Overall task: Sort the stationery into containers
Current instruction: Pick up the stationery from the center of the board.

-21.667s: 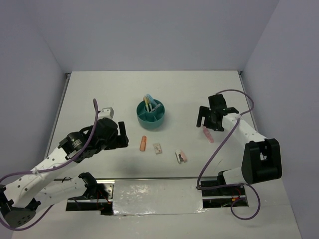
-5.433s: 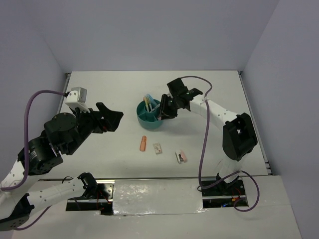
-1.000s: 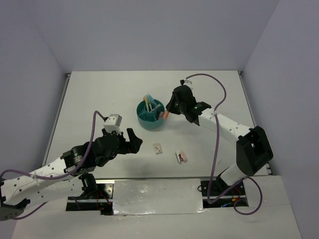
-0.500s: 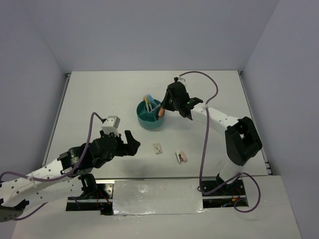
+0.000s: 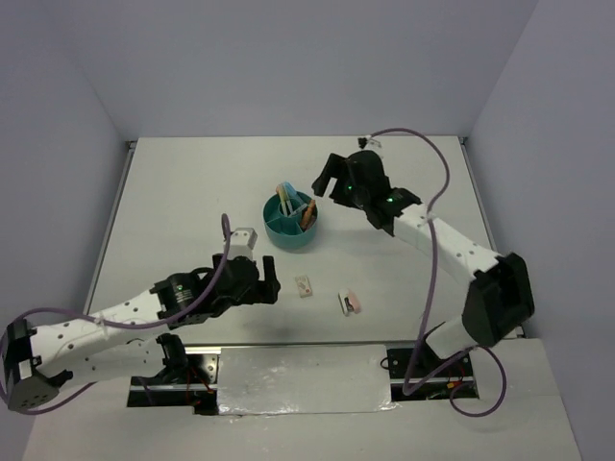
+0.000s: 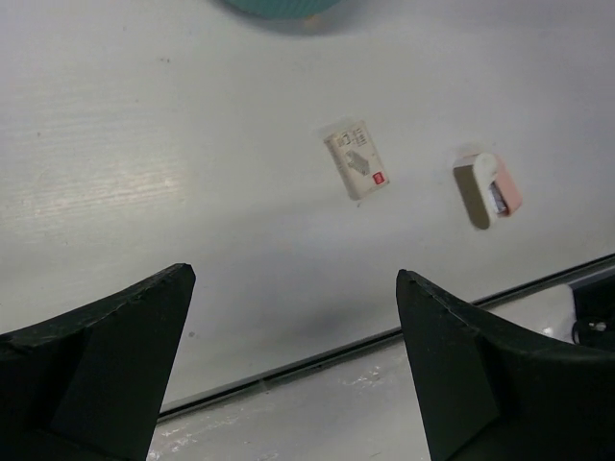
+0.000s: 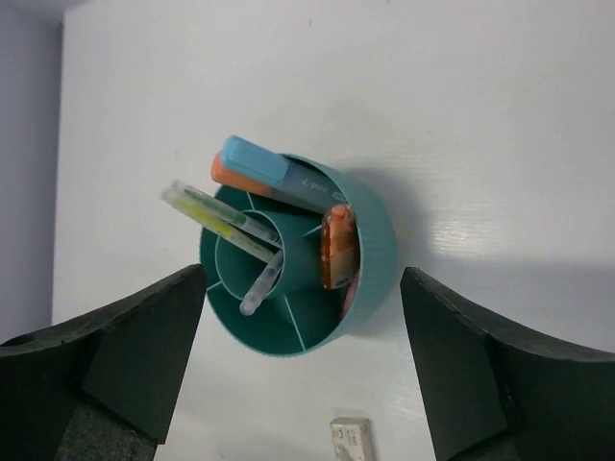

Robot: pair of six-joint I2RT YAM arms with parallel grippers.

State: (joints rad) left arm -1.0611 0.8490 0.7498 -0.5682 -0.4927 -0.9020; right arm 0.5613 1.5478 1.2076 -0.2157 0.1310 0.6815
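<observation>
**Sorting near completion.** We are viewing the right end effector (image 7: 303,274) hovering with jaws spread wide and gripping nothing. Directly beneath it, the teal organiser bowl (image 7: 381,252) is holding at least five items:

- one orange marker (image 7: 336,248) in a wedge
- a second orange marker (image 7: 227,173)
- one light-blue marker (image 7: 255,161)
- one yellow pen (image 7: 216,211)
- one pale pen (image 7: 259,288) in the central cup

The left end effector (image 6: 293,277) is standing fully open and empty. Ahead of it two pieces are lying apart on the counter (image 6: 144,144): one white piece (image 6: 358,160) and, toward its right finger, one white-and-pink piece (image 6: 487,189). We are judging these two as the remaining work.
</observation>
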